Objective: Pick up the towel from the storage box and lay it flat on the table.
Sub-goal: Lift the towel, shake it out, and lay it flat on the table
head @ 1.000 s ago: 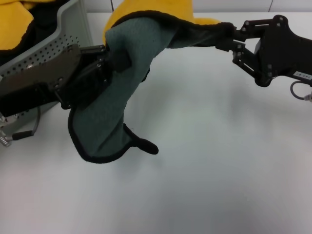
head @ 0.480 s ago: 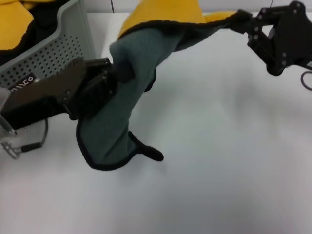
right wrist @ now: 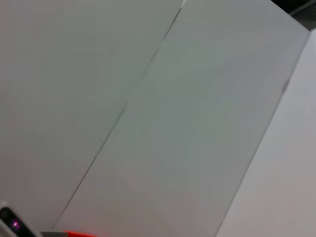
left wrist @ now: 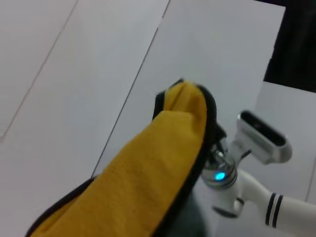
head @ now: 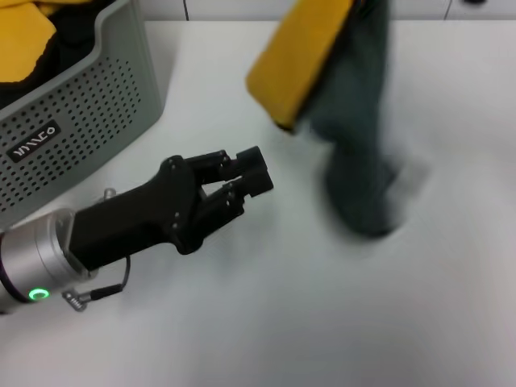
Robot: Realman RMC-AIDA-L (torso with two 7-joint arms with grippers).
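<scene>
- Hovering well above the table [head: 266, 322], the left gripper [head: 242, 181] points to the right across the table with its black fingers drawn close together and nothing between them.
- Behind it, the left arm's dark wrist housing runs back to a silver cuff with a green light [head: 35, 294], near the lower left edge of the head view.
- Up and to the right of that gripper, well apart from it, the towel [head: 347, 97] hangs in the air; nothing of the left arm touches it.
- The right gripper lies beyond the top edge of the head view, so what holds the towel's upper end is out of sight there, but its fingers are shut.
- The towel hangs folded lengthwise: a yellow face shows on the side toward the box, a dark grey-green face on the other, and a thin black edging runs along the yellow fold.
- Its lower grey-green end is blurred and reaches down to the tabletop or just above it; I cannot tell which.
- In the left wrist view the towel's yellow face [left wrist: 148, 173] fills the near field, with a white arm segment carrying a blue light [left wrist: 219, 175] just behind it.
- The storage box [head: 89, 121] stands at the table's far left, beside the left arm, its perforated grey wall and black label facing the robot.
- Other yellow cloths [head: 24, 40] are bunched inside the box.
</scene>
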